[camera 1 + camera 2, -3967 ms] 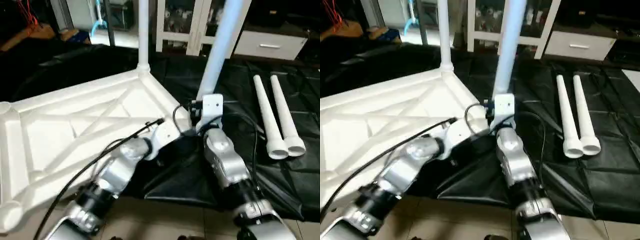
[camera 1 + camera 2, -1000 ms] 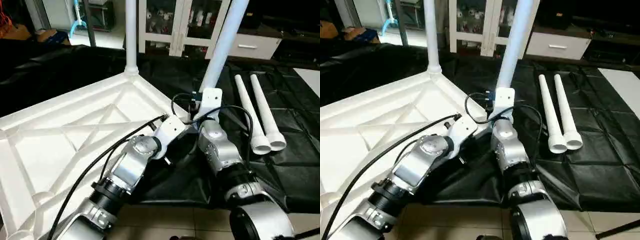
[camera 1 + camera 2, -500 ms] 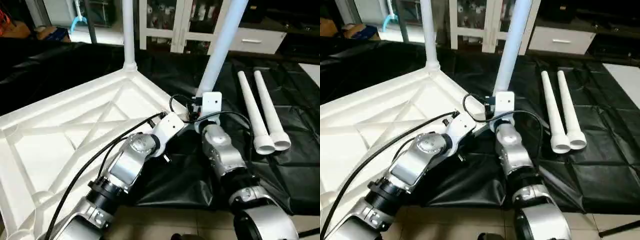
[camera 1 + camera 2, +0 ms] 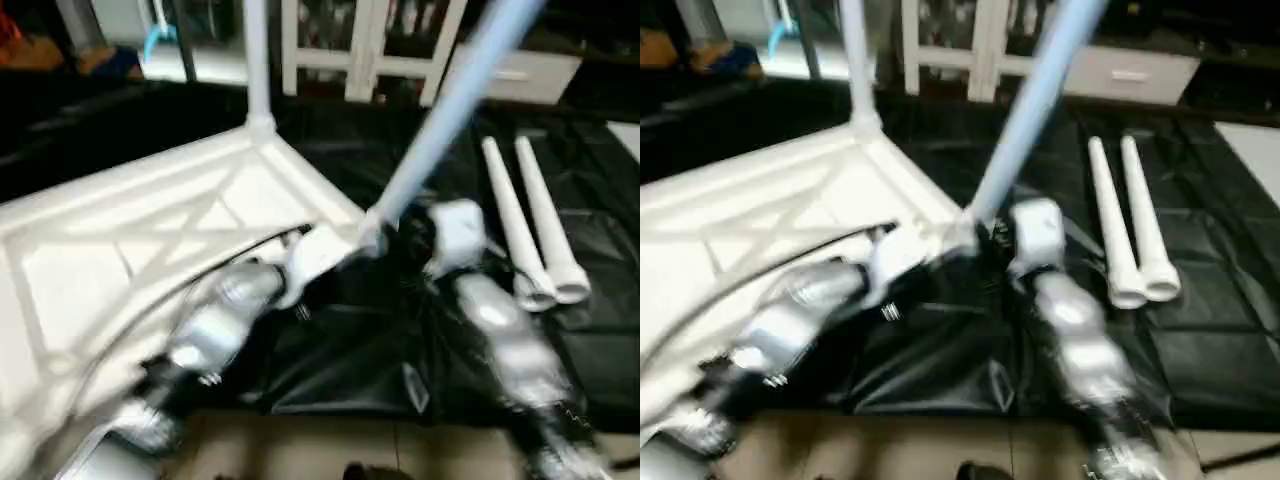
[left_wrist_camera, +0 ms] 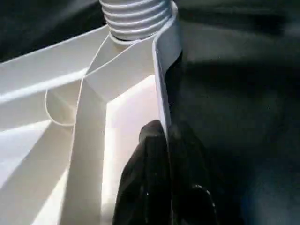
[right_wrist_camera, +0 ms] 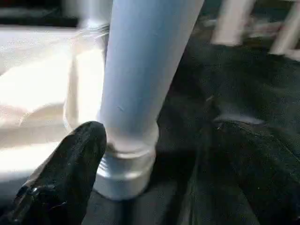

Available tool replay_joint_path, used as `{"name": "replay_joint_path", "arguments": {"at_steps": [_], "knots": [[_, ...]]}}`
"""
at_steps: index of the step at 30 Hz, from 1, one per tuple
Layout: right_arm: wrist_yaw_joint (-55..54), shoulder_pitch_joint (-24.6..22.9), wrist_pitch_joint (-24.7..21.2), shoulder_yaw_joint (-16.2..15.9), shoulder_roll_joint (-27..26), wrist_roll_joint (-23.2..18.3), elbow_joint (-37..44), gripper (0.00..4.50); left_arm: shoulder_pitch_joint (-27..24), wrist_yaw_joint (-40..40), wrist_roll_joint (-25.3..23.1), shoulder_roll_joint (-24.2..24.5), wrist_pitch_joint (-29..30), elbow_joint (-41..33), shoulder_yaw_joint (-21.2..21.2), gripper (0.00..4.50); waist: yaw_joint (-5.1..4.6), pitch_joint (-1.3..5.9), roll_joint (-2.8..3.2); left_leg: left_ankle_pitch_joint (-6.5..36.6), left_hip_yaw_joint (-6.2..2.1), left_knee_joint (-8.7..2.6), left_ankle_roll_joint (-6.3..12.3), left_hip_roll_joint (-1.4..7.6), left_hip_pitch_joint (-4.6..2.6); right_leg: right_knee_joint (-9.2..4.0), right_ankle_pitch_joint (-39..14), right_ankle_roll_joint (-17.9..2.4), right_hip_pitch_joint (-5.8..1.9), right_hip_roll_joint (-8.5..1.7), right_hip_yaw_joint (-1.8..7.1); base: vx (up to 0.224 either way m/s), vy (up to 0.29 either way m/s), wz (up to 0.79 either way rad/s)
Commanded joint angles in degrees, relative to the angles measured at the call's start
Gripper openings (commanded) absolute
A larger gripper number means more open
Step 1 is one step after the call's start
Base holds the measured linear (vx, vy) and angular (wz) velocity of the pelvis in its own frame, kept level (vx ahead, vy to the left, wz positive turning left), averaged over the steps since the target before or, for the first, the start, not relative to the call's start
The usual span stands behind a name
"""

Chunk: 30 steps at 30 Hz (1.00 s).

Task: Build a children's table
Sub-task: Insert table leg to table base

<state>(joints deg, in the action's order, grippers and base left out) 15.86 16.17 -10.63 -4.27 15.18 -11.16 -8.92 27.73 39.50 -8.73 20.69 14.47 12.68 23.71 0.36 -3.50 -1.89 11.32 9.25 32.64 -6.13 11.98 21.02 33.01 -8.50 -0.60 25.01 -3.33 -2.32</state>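
The white table top lies underside up, its X ribs showing. One white leg stands upright in the far corner socket. A second leg sits in the near right corner and leans to the right; its threaded end shows at the socket. My left gripper is shut on the top's rim just below that corner. My right gripper is open around the foot of the leaning leg, with one finger close beside it. Two loose legs lie side by side on the right.
A black sheet covers the table under the work. A white glass-door cabinet and a white drawer unit stand behind. Bare tile floor runs along the near edge.
My right gripper has opened and let go of the leaning leg, which now tilts further right. My right arm has shifted right. The left grip holds unchanged.
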Motion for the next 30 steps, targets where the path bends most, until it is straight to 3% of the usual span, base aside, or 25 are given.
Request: {"name": "replay_joint_path", "arguments": {"at_steps": [1,2,3,6,8,10,11,13,18,25,27,30], "knots": [[6.4,-1.7,-2.3,-0.3,3.8,-1.6,4.5,4.23,-2.7,8.2,0.4,2.8,-5.7,-1.4,4.4,0.0,0.51,3.68,0.83,6.7,0.68,-3.17,4.84,0.7,-0.26,-2.37,-2.4,-12.1,-4.22,-2.63,1.91,0.0,0.0,0.0],[8.1,-2.3,-1.9,-0.4,5.4,-1.4,5.0,4.23,-3.4,9.5,1.0,3.6,-6.0,-1.9,4.5,0.0,0.52,3.64,0.7,6.6,0.82,-3.13,4.98,0.75,-0.2,-2.2,-1.7,-12.7,-4.3,-2.63,1.97,0.0,0.0,0.0],[9.7,-2.8,-1.7,-0.5,6.8,-1.4,5.3,4.23,-4.1,10.7,1.7,4.1,-6.1,-2.5,4.3,0.0,0.61,3.46,0.94,7.7,0.98,-3.19,4.78,0.72,-0.35,-2.4,-3.3,-13.1,-4.05,-2.64,1.96,0.0,0.0,0.0],[14.4,-4.2,-2.9,0.6,10.0,-2.6,7.7,4.23,-5.4,13.0,3.5,5.1,-7.0,-3.4,4.1,0.0,1.32,3.28,0.84,10.4,1.23,-3.26,3.88,0.84,-0.66,-2.81,-9.3,-12.1,-3.9,-2.77,2.14,0.0,0.0,0.0],[17.9,-4.3,-3.7,0.2,11.9,-3.3,8.6,4.23,-5.8,13.5,3.9,5.6,-7.3,-3.8,4.3,0.0,1.74,3.3,0.89,10.3,1.37,-3.17,3.88,0.91,-0.89,-2.73,-9.0,-11.9,-3.77,-2.82,2.31,0.0,0.0,0.0],[19.7,-4.3,-4.7,-0.3,12.8,-4.6,9.9,4.23,-6.0,13.7,4.2,5.4,-7.9,-4.1,4.1,0.0,1.75,3.17,0.81,10.9,1.34,-3.28,3.84,0.85,-0.78,-2.78,-9.8,-11.8,-3.84,-2.71,2.19,0.0,0.0,0.0],[19.9,-4.3,-6.7,-0.1,12.8,-6.4,11.7,4.23,-6.3,14.3,4.5,5.2,-9.0,-4.3,3.9,0.0,1.71,3.29,0.26,10.6,1.33,-3.19,3.79,0.75,-0.61,-2.87,-10.8,-11.2,-3.99,-2.81,2.21,0.0,0.0,0.0],[20.9,-4.5,-7.9,-0.4,12.8,-7.6,13.1,4.23,-6.5,14.4,4.3,5.2,-9.4,-4.3,4.0,0.0,1.86,3.36,0.33,9.8,1.16,-3.2,3.83,0.78,-0.52,-2.8,-11.8,-10.4,-4.04,-2.96,2.19,0.0,0.0,0.0],[18.7,-5.7,-7.2,-2.3,11.3,-3.6,11.4,4.23,-7.3,13.9,2.9,5.4,-9.5,-4.3,4.2,0.0,1.98,3.51,0.29,7.4,1.19,-3.01,3.54,0.68,-0.41,-2.56,-10.9,-10.1,-3.92,-2.87,2.14,0.0,0.0,0.0],[18.5,-8.3,-8.9,-3.3,10.1,-4.7,15.7,4.23,-7.0,12.7,1.7,5.6,-12.0,-2.4,3.9,0.0,2.19,3.95,0.7,5.6,1.15,-2.73,4.22,0.64,-0.57,-2.05,-5.8,-11.2,-4.24,-2.79,2.14,0.0,0.0,0.0],[18.2,-8.5,-8.9,-3.2,9.9,-4.7,16.2,4.23,-6.8,12.6,1.5,5.6,-12.6,-1.8,3.9,0.0,2.19,3.86,0.8,6.8,1.13,-2.73,3.93,0.57,-0.49,-2.21,-7.1,-11.1,-4.27,-2.8,2.13,0.0,0.0,0.0],[17.7,-8.9,-9.0,-2.1,9.2,-4.6,17.0,4.23,-6.5,12.3,-0.1,6.1,-14.9,-0.3,4.3,0.0,2.12,3.59,0.88,11.7,1.05,-3.0,2.45,0.62,-0.77,-3.14,-16.0,-8.9,-3.9,-2.97,2.12,0.0,0.0,0.0]]}}
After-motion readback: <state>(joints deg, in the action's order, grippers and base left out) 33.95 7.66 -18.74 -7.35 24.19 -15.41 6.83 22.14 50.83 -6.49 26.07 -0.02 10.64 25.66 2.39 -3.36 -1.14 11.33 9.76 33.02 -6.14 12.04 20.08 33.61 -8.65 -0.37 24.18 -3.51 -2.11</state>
